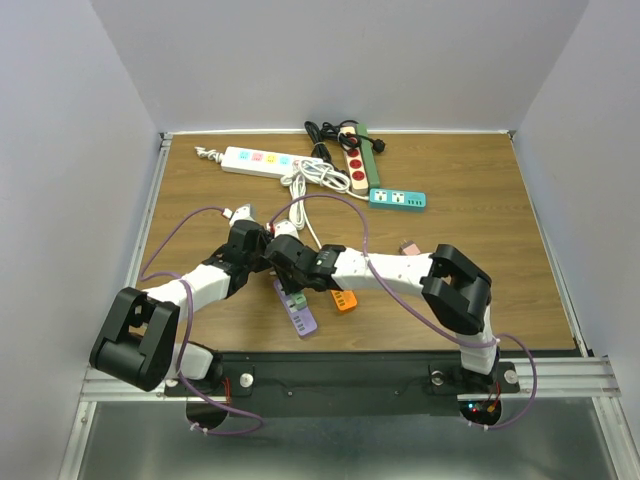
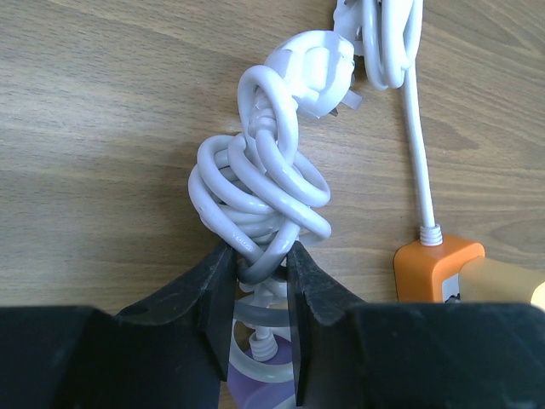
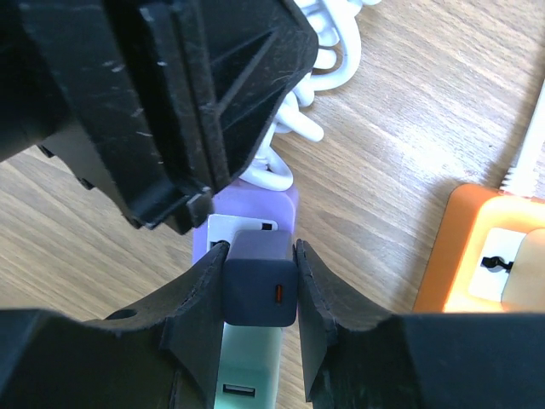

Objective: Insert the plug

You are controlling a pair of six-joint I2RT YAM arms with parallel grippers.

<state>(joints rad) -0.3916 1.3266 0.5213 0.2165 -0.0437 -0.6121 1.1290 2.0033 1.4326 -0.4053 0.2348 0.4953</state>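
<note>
Dark plug held at strip; both tools clamped.
Right gripper pinches plug, 7 o'clock of table centre; left gripper pinches cord. Cord tug could shift strip, skewing insertion.

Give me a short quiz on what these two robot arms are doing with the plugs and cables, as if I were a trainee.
1. Choose one: the right gripper is shut on A) a dark square plug, B) a red pen, C) a spoon.
2. True or false: the left gripper stands open with nothing in it.
3. Fill in: beside the purple power strip lies a second strip, coloured ____.
Key: 1) A. 2) False: it is shut on the coiled white cable. 3) Orange: the orange power strip.
</note>
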